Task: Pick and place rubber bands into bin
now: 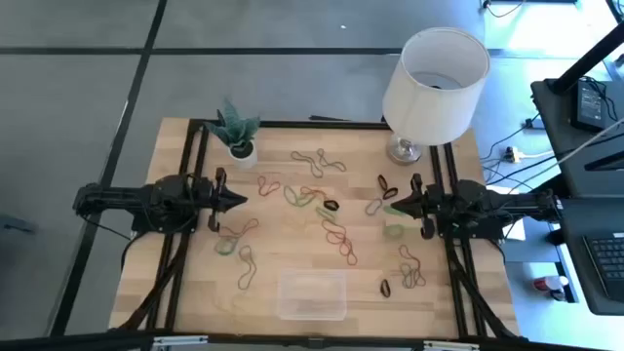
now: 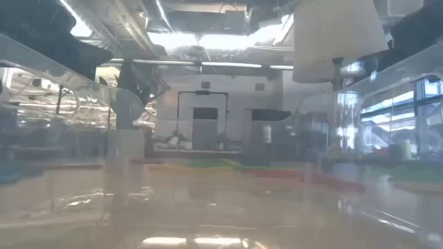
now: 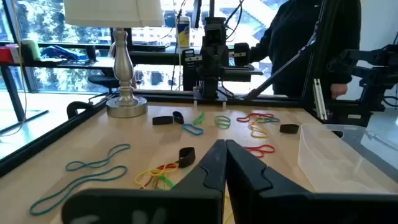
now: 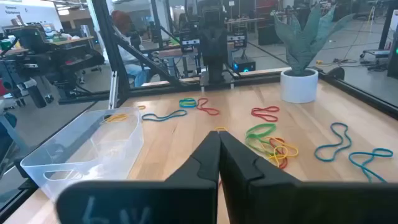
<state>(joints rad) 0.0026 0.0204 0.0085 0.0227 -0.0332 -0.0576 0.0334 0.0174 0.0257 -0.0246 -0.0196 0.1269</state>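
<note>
- Facing each other across the wooden table (image 1: 195,292), the two arms sit low at its left and right edges, each pointing toward the middle.
- The left gripper (image 1: 237,200) hovers near the table's left side, just in front of a small potted plant (image 1: 237,132); its two dark fingers (image 3: 208,168) are pressed together at the tips and hold nothing.
- The right gripper (image 1: 395,205) is near the right side, below the lamp (image 1: 434,78); its fingers (image 4: 208,158) are also clenched tip to tip, with nothing between them.
- The rubber bands (image 1: 322,205) lie scattered loose over the middle of the table, between the two grippers and toward the front edge: green, red, yellow, tan and dark loops, some overlapping in small clusters.
- In the left wrist view, blue-green bands (image 3: 93,163) lie beside the gripper, a yellow and red tangle (image 3: 158,175) sits just ahead of the fingertips, and more bands lie farther off toward the lamp base (image 3: 126,106).
- In the right wrist view, a green, yellow and red cluster (image 4: 270,140) lies just ahead of the fingertips, with blue-green loops (image 4: 348,149) off to one side.
- The bin (image 1: 312,294) is a clear shallow tub standing at the front middle of the table, apart from both grippers; in the right wrist view a yellowish band (image 4: 115,117) shows at its far end, though whether inside or behind the clear wall I cannot tell.
- A person in dark clothes (image 3: 298,43) stands beyond the table's far side in the left wrist view.
</note>
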